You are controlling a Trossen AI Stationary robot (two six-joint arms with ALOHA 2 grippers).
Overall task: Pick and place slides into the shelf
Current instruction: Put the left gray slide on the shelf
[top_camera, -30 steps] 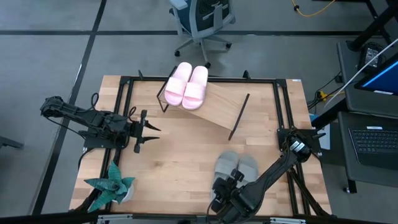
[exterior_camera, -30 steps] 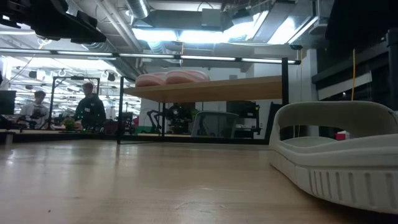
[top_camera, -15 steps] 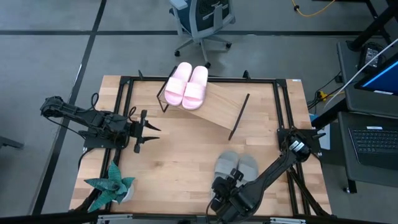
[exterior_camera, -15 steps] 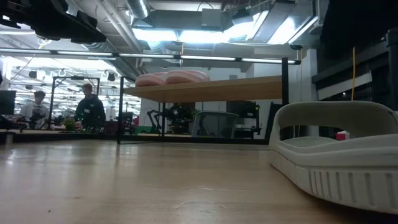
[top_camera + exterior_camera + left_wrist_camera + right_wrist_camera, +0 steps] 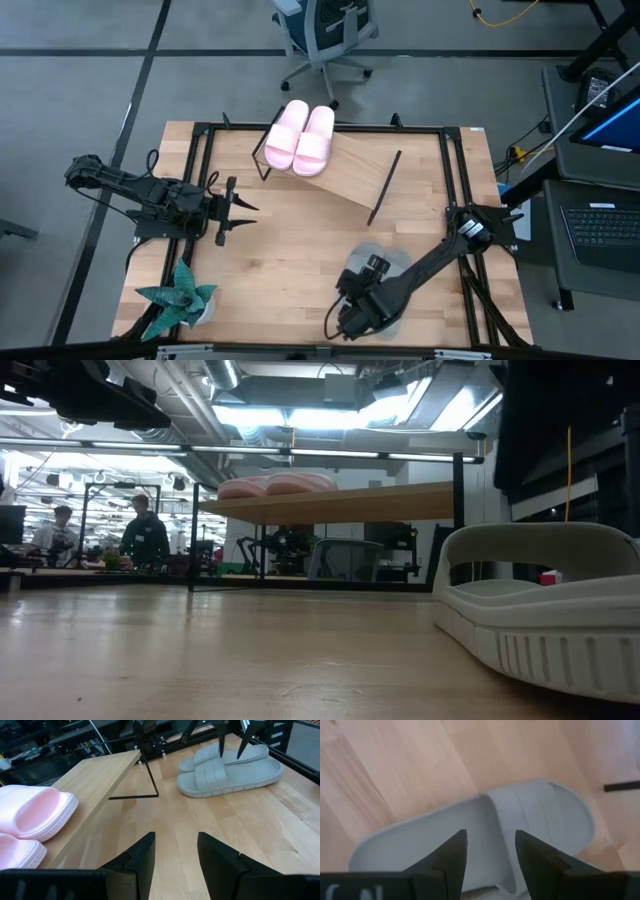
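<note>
The grey-green pair of slides (image 5: 227, 767) lies side by side, soles down, on the tabletop near its near edge. It is mostly covered by my right arm in the high view (image 5: 398, 262). My right gripper (image 5: 490, 855) is open and points down just above this pair. Its fingers also show in the left wrist view (image 5: 231, 737). The pink pair (image 5: 300, 138) rests on the high left end of the slanted wooden shelf (image 5: 355, 175). My left gripper (image 5: 240, 208) is open and empty at the table's left.
A green plant (image 5: 178, 297) stands at the near left corner. Black frame rails (image 5: 200, 180) run around the tabletop. Bare wood lies between the shelf and the grey-green pair. People (image 5: 145, 540) stand far off in the room behind.
My right arm has swung from the table's near edge toward the far edge, over the grey-green pair, and now covers most of it in the high view. The slides have stayed where they were.
</note>
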